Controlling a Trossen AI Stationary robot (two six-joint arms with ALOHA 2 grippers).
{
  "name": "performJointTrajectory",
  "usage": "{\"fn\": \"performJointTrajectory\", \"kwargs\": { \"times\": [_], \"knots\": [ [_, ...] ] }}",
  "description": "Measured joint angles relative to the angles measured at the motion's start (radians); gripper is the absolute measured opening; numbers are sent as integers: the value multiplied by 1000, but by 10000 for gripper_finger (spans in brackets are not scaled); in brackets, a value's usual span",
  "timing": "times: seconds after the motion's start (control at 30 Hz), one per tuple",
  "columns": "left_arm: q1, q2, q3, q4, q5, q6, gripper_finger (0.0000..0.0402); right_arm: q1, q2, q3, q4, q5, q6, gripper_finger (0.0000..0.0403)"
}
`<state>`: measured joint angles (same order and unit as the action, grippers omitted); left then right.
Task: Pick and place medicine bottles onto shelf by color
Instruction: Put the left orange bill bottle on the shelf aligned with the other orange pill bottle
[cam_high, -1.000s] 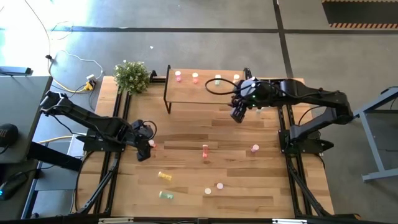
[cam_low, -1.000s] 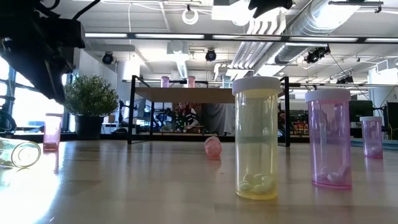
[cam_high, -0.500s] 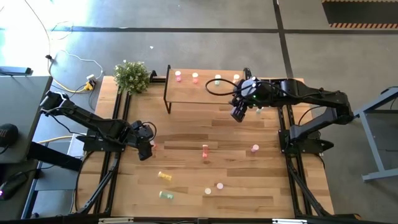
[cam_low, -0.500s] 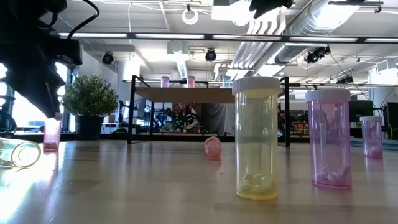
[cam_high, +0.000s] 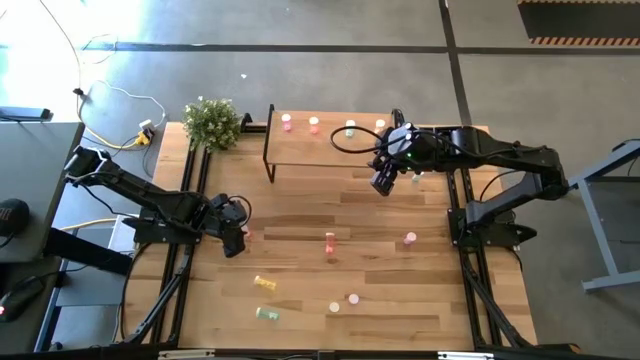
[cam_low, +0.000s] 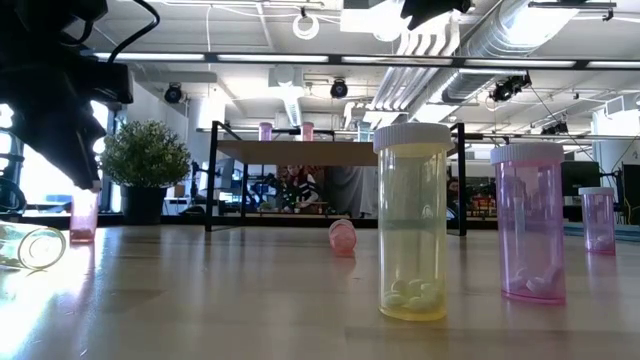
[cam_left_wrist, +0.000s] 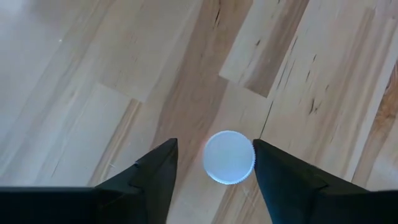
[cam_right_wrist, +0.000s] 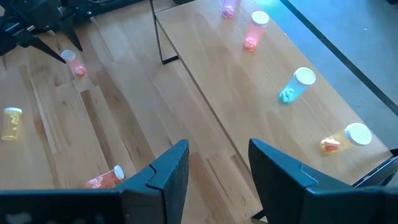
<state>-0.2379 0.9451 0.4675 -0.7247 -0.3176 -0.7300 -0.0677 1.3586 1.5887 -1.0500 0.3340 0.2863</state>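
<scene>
A: From above, where is the work?

B: The left gripper (cam_high: 236, 238) sits low over a pink bottle (cam_high: 245, 233) on the table's (cam_high: 300, 300) left side; the right gripper (cam_high: 383, 181) hangs by the shelf (cam_high: 300, 150), holding nothing, its fingers parted; four bottles stand along the shelf's far edge, others are scattered on the table, some lying down.

A: And at table height?

B: The pink bottle (cam_low: 84, 214) stands upright beside the plant (cam_low: 146, 158); the dark left gripper (cam_low: 80, 170) comes down onto its cap; a yellow bottle (cam_low: 412, 222) stands close to the camera.

A: The left wrist?

B: A pale round cap (cam_left_wrist: 229, 157) lies between the two fingers (cam_left_wrist: 157, 171); one looks to touch it, the other shows a gap, so the grip looks unfinished.

A: The right wrist?

B: Parted fingers (cam_right_wrist: 168, 168) over bare wood, the shelf ahead.

A: How will it handle?

B: Probably light, stiff, smooth plastic, easily tipped; squeeze across the body just under the cap.
</scene>
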Motion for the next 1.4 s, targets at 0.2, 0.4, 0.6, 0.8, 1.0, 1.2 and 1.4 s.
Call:
{"fn": "performJointTrajectory", "kwargs": {
  "times": [0.2, 0.4, 0.6, 0.8, 1.0, 1.2, 1.4],
  "knots": [
    [0, 0, 0, 6, 19, 16, 149, 0, 0, 0, 0, 0, 1, 158],
    [0, 0, 0, 15, 21, 18, 120, 0, 0, 0, 0, 0, 1, 158],
    [0, 0, 0, 21, 23, 19, 112, 0, 0, 0, 0, 0, 1, 158],
    [6, 0, 6, 48, 63, 7, 113, 0, 0, 0, 0, 0, 4, 158],
    [72, 0, 108, 49, 79, 69, 113, 0, 0, 0, 0, 34, 30, 158],
    [198, 0, 266, 50, 117, 252, 113, 0, 0, 0, 0, 72, 85, 158],
    [347, 1, 415, 51, 118, 444, 113, 0, 0, 0, 0, 133, 149, 158]
  ]
}}
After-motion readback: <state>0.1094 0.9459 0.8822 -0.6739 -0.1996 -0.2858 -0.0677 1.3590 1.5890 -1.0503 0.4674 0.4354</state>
